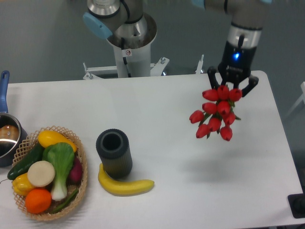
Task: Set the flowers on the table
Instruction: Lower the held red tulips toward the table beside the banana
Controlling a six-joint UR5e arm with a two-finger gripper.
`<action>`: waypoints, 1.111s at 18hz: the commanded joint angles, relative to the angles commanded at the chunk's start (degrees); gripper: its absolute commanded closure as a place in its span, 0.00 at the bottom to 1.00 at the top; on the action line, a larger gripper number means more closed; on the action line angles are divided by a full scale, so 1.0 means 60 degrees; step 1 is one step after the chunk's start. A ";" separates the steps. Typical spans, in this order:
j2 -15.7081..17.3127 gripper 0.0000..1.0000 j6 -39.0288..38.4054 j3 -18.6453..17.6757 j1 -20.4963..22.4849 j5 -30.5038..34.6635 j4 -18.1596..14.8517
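Observation:
The flowers [217, 114] are a bunch of red tulip buds, hanging in the air over the right part of the white table [167, 119]. Their green stems run up into the gripper and are mostly hidden by the buds. My gripper [232, 85] is directly above the bunch, near the table's far right edge, and is shut on the stems. A faint shadow of the bunch lies on the table below it.
A dark cylindrical vase [114, 152] stands left of centre with a banana [125, 185] in front of it. A wicker basket [81, 157] of vegetables and fruit sits at the front left. A pot [7, 136] is at the left edge. The robot base [127, 43] is behind the table.

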 joint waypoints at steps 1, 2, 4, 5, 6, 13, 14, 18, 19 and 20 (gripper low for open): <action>-0.0277 0.65 -0.0073 0.0117 -0.0117 0.0015 0.0045; -0.0440 0.65 -0.0146 0.0205 -0.0234 0.0044 0.0045; -0.0777 0.65 -0.0322 0.0381 -0.0513 0.0073 0.0161; -0.0923 0.65 -0.0424 0.0454 -0.0659 0.0073 0.0249; -0.1070 0.65 -0.0497 0.0527 -0.0762 0.0073 0.0337; -0.2022 0.65 -0.0878 0.0865 -0.1392 0.0088 0.0821; -0.2154 0.64 -0.0952 0.0923 -0.1451 0.0074 0.0850; -0.2506 0.56 -0.0952 0.1128 -0.1582 0.0088 0.0865; -0.2579 0.56 -0.0952 0.1187 -0.1656 0.0088 0.0880; -0.2638 0.56 -0.0952 0.1202 -0.1671 0.0074 0.0938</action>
